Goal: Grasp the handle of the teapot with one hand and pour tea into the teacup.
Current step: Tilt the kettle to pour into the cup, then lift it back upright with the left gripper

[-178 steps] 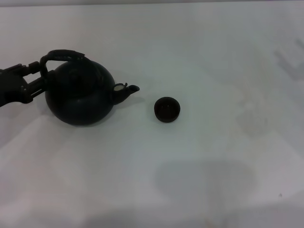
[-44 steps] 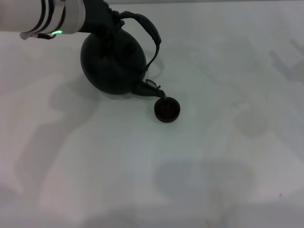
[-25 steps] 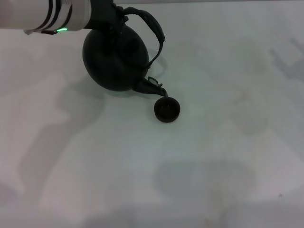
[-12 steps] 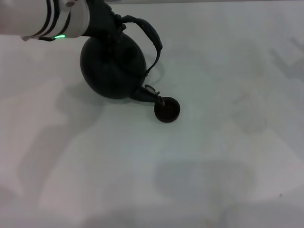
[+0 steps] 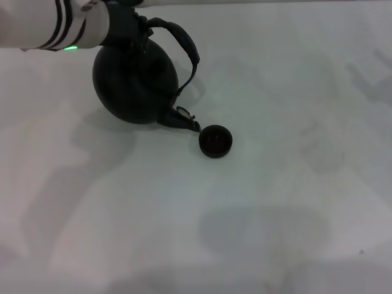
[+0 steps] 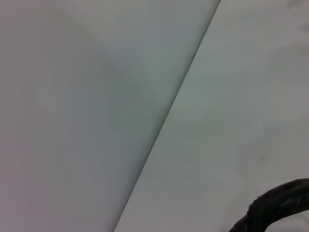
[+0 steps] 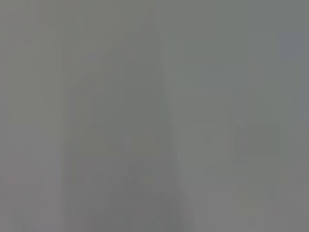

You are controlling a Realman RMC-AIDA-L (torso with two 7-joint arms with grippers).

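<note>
A plain white table (image 5: 257,202) fills the scene. At far left the left gripper (image 5: 125,27) clamps its fingers on the handle (image 5: 184,46) of the teapot (image 5: 131,82), held tilted, spout down toward the teacup (image 5: 215,141), its tip just beside the rim. The right gripper is out of view.

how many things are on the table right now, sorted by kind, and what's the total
Teapots: 1, the teapot, tilted, handle at the left gripper
Cups: 1, the teacup
Total: 2
</note>
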